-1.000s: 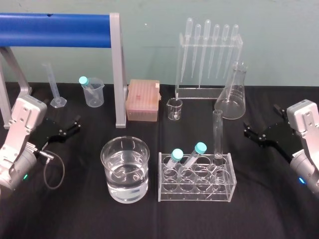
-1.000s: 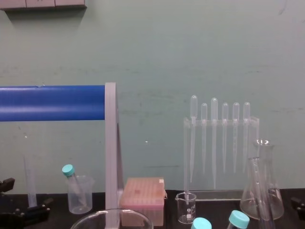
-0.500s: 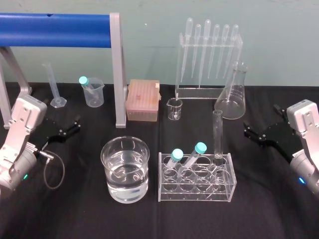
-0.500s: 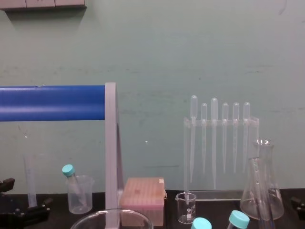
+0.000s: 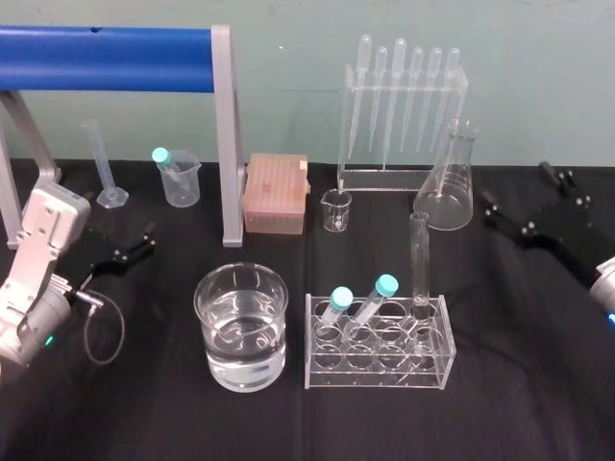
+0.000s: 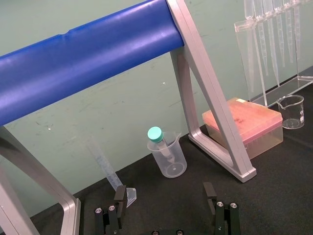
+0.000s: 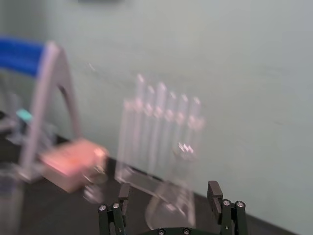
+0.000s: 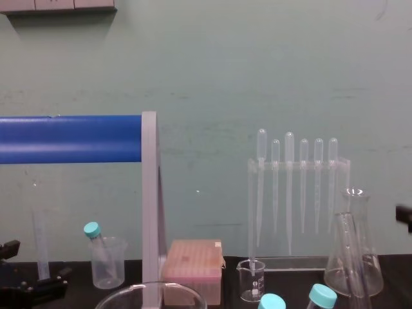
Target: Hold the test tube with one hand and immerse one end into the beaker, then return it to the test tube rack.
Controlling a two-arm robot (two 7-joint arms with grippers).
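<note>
The test tube [image 5: 420, 257] stands upright in the rack's [image 5: 377, 376] rear right slot, with the half-full beaker [image 5: 241, 327] just left of the rack. The right gripper [image 5: 519, 187] hovers spread and empty, right of the flask [image 5: 447, 187]. The left gripper [image 5: 133, 246], also spread, sits far left.

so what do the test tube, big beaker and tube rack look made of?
Test tube: clear, thin-walled, glossy, lipped rim; looks like glass.
Beaker: clear, bright rim highlights, likely glass.
Test tube rack: clear flat sheets, bright edges, probably acrylic.
</note>
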